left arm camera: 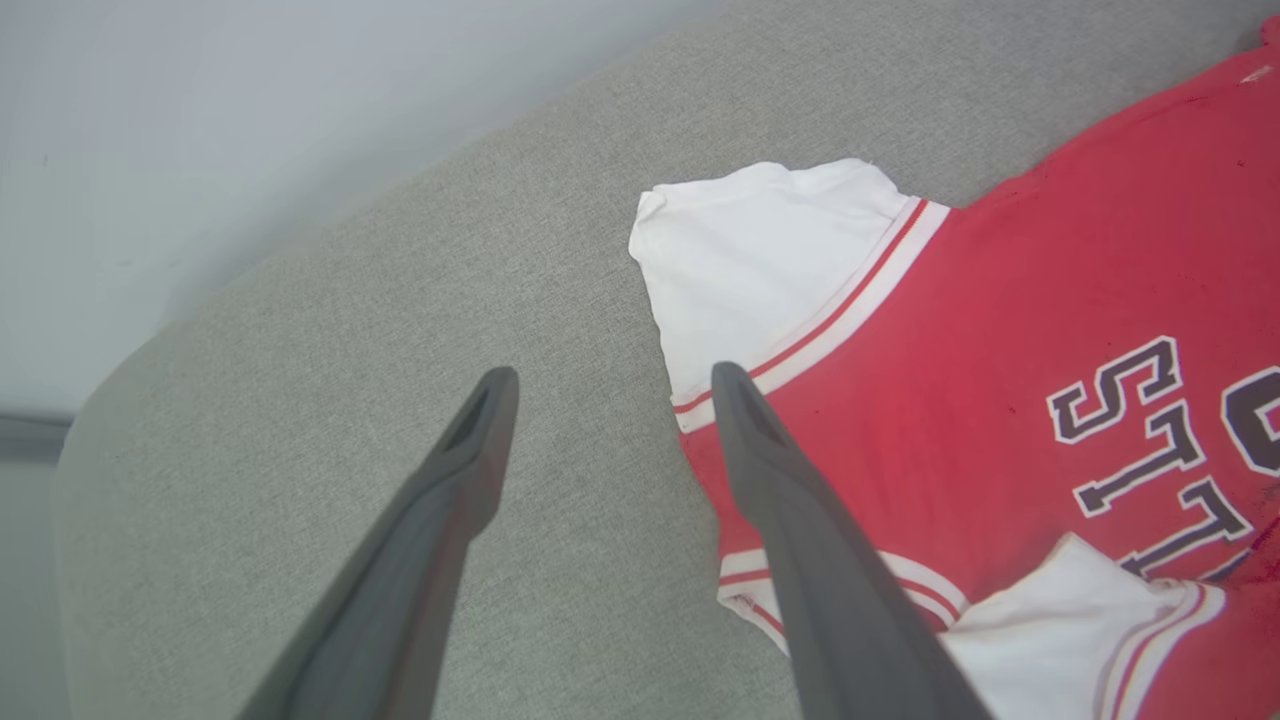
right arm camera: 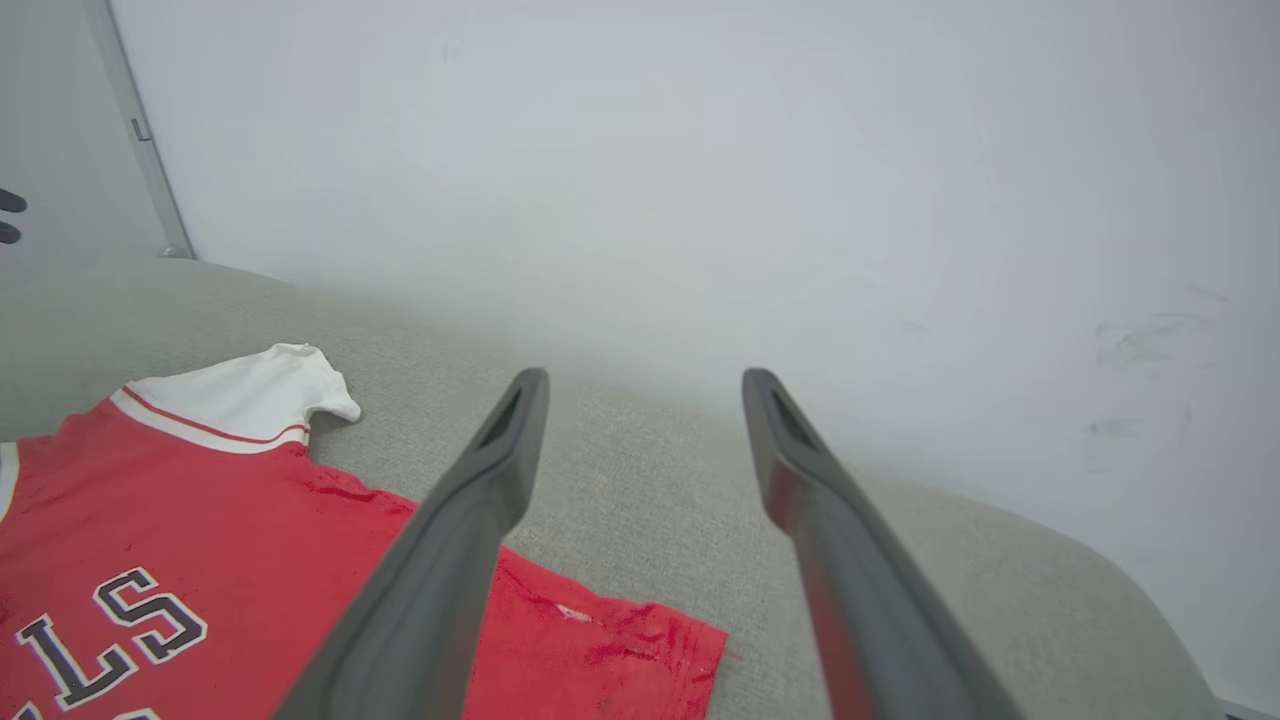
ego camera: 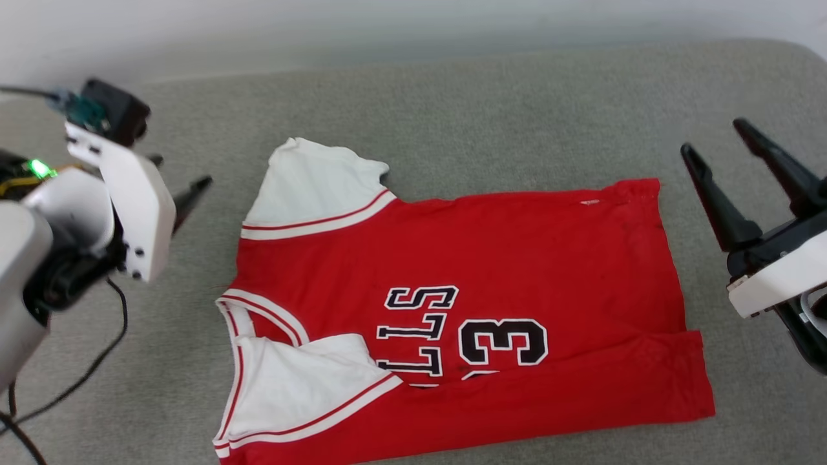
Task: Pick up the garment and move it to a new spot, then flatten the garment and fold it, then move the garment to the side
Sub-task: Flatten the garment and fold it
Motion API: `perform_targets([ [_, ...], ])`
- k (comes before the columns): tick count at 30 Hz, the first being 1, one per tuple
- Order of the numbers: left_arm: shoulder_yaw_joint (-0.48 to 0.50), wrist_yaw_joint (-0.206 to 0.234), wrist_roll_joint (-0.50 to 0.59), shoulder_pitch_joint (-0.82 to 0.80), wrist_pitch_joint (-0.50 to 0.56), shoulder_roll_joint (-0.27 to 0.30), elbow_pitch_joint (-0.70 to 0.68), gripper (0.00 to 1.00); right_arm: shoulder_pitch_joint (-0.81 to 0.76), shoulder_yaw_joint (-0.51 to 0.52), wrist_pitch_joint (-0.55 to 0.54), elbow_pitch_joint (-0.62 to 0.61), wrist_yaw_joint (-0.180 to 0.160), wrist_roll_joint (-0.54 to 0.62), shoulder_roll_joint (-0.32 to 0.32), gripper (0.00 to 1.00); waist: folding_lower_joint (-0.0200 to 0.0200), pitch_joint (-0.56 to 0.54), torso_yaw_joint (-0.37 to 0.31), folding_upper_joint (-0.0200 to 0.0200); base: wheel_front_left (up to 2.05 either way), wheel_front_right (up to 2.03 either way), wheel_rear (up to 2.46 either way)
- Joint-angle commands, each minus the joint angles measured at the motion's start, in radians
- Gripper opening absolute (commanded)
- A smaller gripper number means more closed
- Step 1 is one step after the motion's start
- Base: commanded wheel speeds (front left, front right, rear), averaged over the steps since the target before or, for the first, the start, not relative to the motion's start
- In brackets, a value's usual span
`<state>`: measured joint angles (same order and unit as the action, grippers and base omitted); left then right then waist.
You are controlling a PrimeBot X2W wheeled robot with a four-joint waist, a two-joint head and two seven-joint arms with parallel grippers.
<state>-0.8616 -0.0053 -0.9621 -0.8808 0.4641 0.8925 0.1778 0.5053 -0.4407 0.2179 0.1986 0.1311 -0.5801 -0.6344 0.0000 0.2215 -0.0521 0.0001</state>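
Garment [ego camera: 452, 258] lies untouched; left pincer [left arm camera: 612, 375], right pincer [ego camera: 714, 137] gape empty.

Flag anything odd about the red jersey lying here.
The garment lies half folded: its near edge is turned over the front, hiding part of the lettering, while the far sleeve sticks out flat.

Your left gripper [left arm camera: 611, 372], jaws spread and empty, above the grey cushion [left arm camera: 350, 330]; one finger [left arm camera: 800, 540] crosses in front of the garment [left arm camera: 1000, 330], below its white sleeve [left arm camera: 760, 260].
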Motion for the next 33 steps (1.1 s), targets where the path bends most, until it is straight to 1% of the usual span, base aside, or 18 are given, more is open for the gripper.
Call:
perform_targets([
  [1,0.006,-0.002,0.006,-0.024,0.006,-0.012,0.014,1.0,-0.023,0.03,0.013,-0.017,-0.001,0.021,0.021,1.0,0.0,0.03,-0.022,-0.0001,0.0,0.0,0.0],
  [7,0.019,-0.021,0.021,-0.163,0.056,-0.064,0.116,1.0,-0.124,0.215,0.04,-0.148,-0.001,0.152,0.141,1.0,0.0,0.112,-0.048,-0.0001,0.0,0.0,0.0],
  [9,0.017,-0.03,0.022,-0.211,0.086,-0.084,0.15,1.0,-0.163,0.255,0.041,-0.192,-0.001,0.182,0.181,1.0,0.0,0.142,-0.056,-0.0001,0.0,0.0,0.0],
  [12,0.011,-0.037,0.026,-0.281,0.142,-0.106,0.201,1.0,-0.208,0.289,0.043,-0.256,-0.001,0.223,0.225,1.0,0.0,0.186,-0.069,-0.0001,0.0,0.0,0.0],
  [13,0.003,-0.044,0.03,-0.303,0.173,-0.109,0.217,1.0,-0.217,0.291,0.043,-0.277,-0.001,0.236,0.234,1.0,0.0,0.202,-0.075,-0.0001,0.0,0.0,0.0],
  [15,-0.005,-0.055,0.005,-0.334,0.245,-0.123,0.249,1.0,-0.225,0.288,0.043,-0.308,-0.001,0.25,0.252,1.0,0.0,0.231,-0.09,-0.0001,0.0,0.0,0.0],
  [19,-0.016,-0.072,-0.027,-0.407,0.375,-0.136,0.286,1.0,-0.204,0.281,0.04,-0.339,-0.001,0.271,0.261,1.0,0.0,0.287,-0.114,-0.0001,0.0,0.0,0.0],
  [22,-0.031,-0.072,-0.024,-0.446,0.449,-0.139,0.309,1.0,-0.182,0.272,0.038,-0.348,-0.001,0.276,0.263,1.0,0.0,0.327,-0.13,-0.0001,0.0,0.0,0.0],
  [29,-0.06,-0.084,-0.006,-0.505,0.522,-0.149,0.348,1.0,-0.129,0.239,0.039,-0.331,-0.001,0.281,0.257,1.0,0.0,0.393,-0.159,-0.0001,0.0,0.0,0.0],
  [33,-0.099,-0.1,-0.003,-0.486,0.555,-0.153,0.373,1.0,-0.11,0.234,0.041,-0.315,-0.001,0.279,0.252,1.0,0.0,0.404,-0.163,-0.0001,0.0,0.0,0.0],
])
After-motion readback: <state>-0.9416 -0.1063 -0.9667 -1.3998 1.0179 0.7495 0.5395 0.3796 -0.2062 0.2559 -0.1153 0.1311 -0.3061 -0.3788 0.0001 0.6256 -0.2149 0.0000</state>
